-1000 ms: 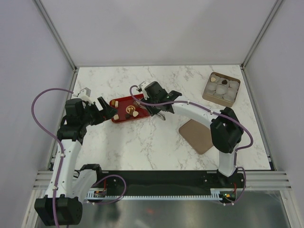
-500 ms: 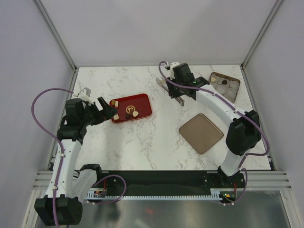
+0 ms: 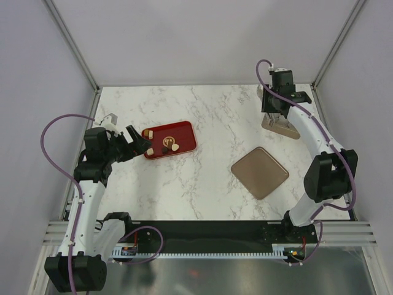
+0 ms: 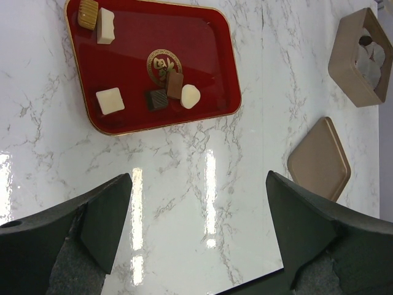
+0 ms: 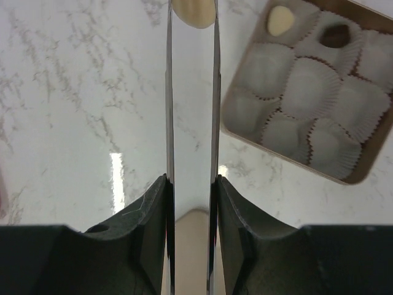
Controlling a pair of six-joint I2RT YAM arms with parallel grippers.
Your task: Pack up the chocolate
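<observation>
Several pieces of chocolate, cream and brown, lie on a red tray at the table's left. My left gripper hovers open and empty just short of the tray. My right gripper is shut on metal tongs, and a cream chocolate is pinched at their tip. The tongs hang beside the left edge of the brown box, above the marble. The box holds white paper cups, with one cream piece and one dark piece in the far cups. From above, the right arm covers most of the box.
The flat brown square lid lies on the marble table between the tray and the box, toward the near side. Grey walls and metal frame posts enclose the table at the back and both sides.
The right arm has swung from the red tray across the table to the box at the back right, carrying the tongs. The left arm has not moved.
</observation>
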